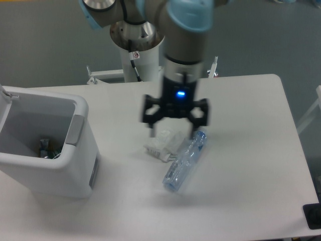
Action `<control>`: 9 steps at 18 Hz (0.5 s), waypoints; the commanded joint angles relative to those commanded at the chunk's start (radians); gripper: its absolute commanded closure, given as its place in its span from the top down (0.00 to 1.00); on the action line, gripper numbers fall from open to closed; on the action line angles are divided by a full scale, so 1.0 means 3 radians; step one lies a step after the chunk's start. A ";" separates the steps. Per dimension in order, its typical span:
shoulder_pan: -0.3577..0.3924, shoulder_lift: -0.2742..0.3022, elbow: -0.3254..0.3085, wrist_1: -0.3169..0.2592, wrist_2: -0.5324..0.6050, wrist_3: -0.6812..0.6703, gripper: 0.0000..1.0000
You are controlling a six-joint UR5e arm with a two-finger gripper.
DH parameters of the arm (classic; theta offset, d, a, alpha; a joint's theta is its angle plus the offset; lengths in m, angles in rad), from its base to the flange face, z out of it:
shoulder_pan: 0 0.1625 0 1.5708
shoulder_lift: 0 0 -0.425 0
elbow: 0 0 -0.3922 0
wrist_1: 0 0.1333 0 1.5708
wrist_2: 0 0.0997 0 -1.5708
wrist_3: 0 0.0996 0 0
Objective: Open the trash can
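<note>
The trash can (pixel 75 175) stands at the table's left edge, a big white boxy bin. Its top is open and I see some trash inside at the bottom. The lid (pixel 6 93) is swung up at the far left, only partly in view. A gray push tab (pixel 75 129) sits on the right rim. My gripper (pixel 173 134) hangs open above the middle of the table, well right of the trash can, over a crumpled white wrapper (pixel 163 144). Nothing is between its fingers, and its outline is blurred by motion.
A clear plastic bottle (pixel 184 160) with a blue cap lies on its side just right of the wrapper. The robot's white base (pixel 136 55) stands behind the table's far edge. A dark object (pixel 312 216) sits at the lower right corner.
</note>
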 joint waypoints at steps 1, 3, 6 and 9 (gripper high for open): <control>0.0102 -0.0046 0.0000 0.0000 0.0000 0.0189 1.00; 0.0195 -0.0097 0.0000 0.0005 0.0015 0.0649 1.00; 0.0303 -0.0169 -0.0046 0.0005 0.0066 0.1472 1.00; 0.0303 -0.0246 -0.0046 0.0010 0.0138 0.1842 1.00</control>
